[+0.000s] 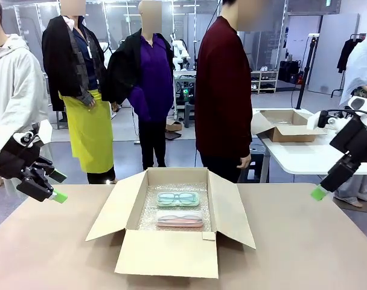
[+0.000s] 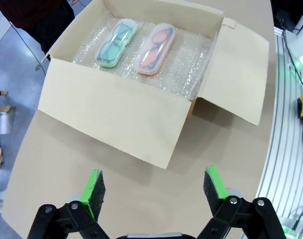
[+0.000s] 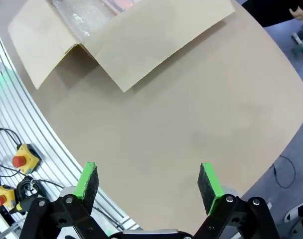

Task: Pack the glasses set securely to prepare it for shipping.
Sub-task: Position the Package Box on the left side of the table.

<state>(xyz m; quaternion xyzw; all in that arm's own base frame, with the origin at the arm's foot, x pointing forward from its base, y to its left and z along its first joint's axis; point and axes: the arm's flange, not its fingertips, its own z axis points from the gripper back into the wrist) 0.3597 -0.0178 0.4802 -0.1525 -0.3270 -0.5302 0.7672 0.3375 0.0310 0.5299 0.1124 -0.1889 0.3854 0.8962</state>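
The cardboard box lies open around the mint-green case and pink case; splayed flaps overhang the surrounding table.

Colour and pattern findings. The left tool was black with bright green pads. The right tool had the same black body and green pads.

Ahead of the left tool, the cardboard box was plain tan, lined with clear, dimpled bubble wrap. On that lining, up and left of the tool's centre line, the mint-green case was translucent, with dark frames showing through. Just beside it, the pale pink case was translucent too, showing reddish frames.

The desk ahead of the right tool was a uniform light brown with no pattern. Beside that tool's left finger, the button box was yellow with a red button.
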